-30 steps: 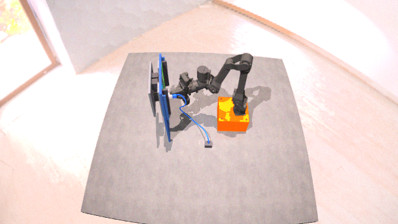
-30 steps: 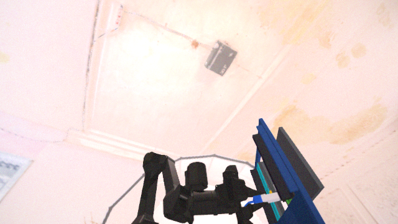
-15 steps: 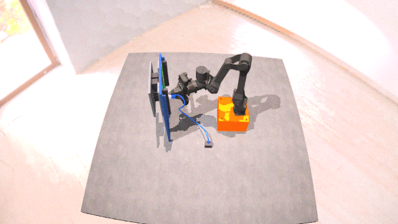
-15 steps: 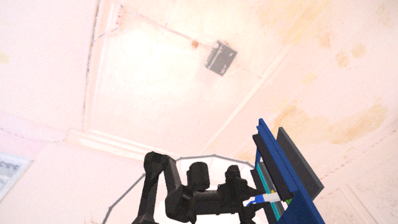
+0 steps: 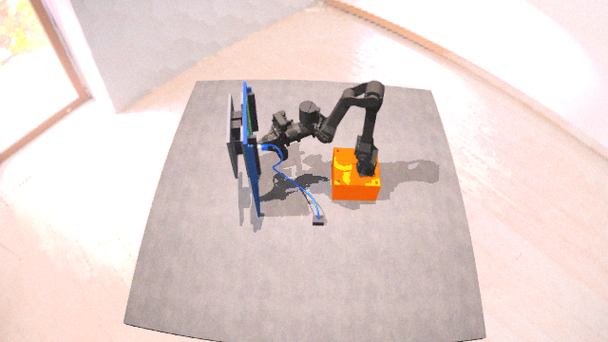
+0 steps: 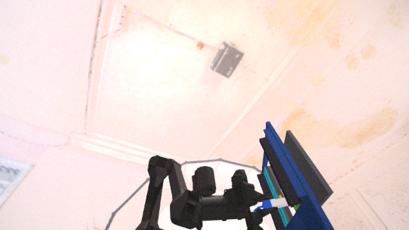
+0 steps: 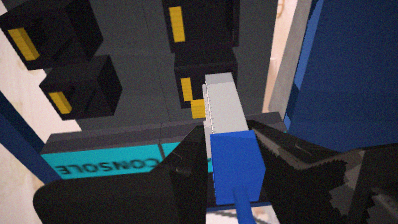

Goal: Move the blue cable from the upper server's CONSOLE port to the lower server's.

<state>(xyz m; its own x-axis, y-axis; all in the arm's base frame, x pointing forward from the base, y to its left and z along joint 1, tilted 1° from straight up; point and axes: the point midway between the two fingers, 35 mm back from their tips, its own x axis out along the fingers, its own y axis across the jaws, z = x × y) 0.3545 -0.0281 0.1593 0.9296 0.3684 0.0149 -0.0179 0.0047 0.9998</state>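
The plug [image 5: 264,147] [image 6: 266,204] [image 7: 237,167] is at the rack [image 5: 252,180] [image 6: 291,166] [image 7: 350,75], toward the bench's far left corner in the top view. The gripper [image 5: 261,142] [image 6: 274,204] [image 7: 224,130] is closed on it, 1 finger each side. Its pale body shows before a black socket [image 7: 205,61], seemingly out or nearly so; whether the tip is inside, and which of the 2 servers this is, I cannot tell. A CONSOLE label [image 7: 100,162] lies beside it. The cable [image 5: 296,186] [image 6: 257,208] [image 7: 243,210] runs toward the near edge, ending at a small block [image 5: 318,221]. Gripping is done; seating in the lower port and letting go probably remain.
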